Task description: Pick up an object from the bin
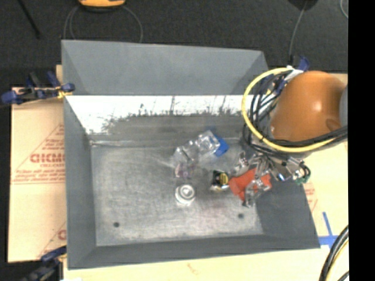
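1. Bin (117,215): grey metal, with sloping walls and a flat, scuffed floor. Only a few things lie in it, all in the middle and right part of the floor. The left part of the floor is bare metal.

2. Round clear cap (185,193): near the floor's centre, standing apart from the other things.

3. Clear crumpled plastic piece (194,151): at 12 to 1 o'clock from the cap, near the back wall.

4. Blue piece (220,147): touching the clear plastic at its 3 o'clock side.

5. Small black-and-yellow thing (220,180): at 2 o'clock from the cap and at 6 o'clock from the blue piece.

6. Red-orange thing (237,184): flat and irregular in outline, at 3 o'clock on the bin floor, close to the right wall. It lies just beside the black-and-yellow thing, on that thing's 3 o'clock side. This is the thing nearest the claw.

7. Claw (253,187): low in the bin, directly at the red-orange thing and overlapping its right edge. It cannot be told whether the claw is apart, together or clamped on the thing, because wrist parts and wiring cover that area.

8. Arm: enters from 3 o'clock. Its orange cover (304,107) sits over the bin's right wall, at 1 o'clock from the claw, ringed by a yellow cable loop (246,105).
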`<state>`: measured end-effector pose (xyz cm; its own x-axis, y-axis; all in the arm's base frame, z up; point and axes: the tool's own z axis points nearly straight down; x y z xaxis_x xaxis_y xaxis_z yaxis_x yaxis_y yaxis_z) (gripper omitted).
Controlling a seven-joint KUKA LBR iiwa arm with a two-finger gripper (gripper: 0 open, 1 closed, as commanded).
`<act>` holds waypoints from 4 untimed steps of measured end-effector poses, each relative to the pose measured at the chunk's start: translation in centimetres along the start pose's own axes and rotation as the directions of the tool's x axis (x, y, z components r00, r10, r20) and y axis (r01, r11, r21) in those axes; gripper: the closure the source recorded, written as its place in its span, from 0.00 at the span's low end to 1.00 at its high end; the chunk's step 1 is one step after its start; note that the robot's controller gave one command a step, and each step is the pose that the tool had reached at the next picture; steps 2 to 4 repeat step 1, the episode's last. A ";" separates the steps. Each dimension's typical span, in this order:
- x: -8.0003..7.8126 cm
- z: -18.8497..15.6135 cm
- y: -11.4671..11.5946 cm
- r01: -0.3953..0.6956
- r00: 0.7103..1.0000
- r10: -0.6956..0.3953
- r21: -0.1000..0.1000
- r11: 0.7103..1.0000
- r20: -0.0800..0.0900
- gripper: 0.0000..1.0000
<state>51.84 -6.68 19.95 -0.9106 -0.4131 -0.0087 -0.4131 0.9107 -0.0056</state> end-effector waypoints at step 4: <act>-4.7 -6.8 10.5 0.371 0.929 -0.371 -0.005 0.929 0.001 1.00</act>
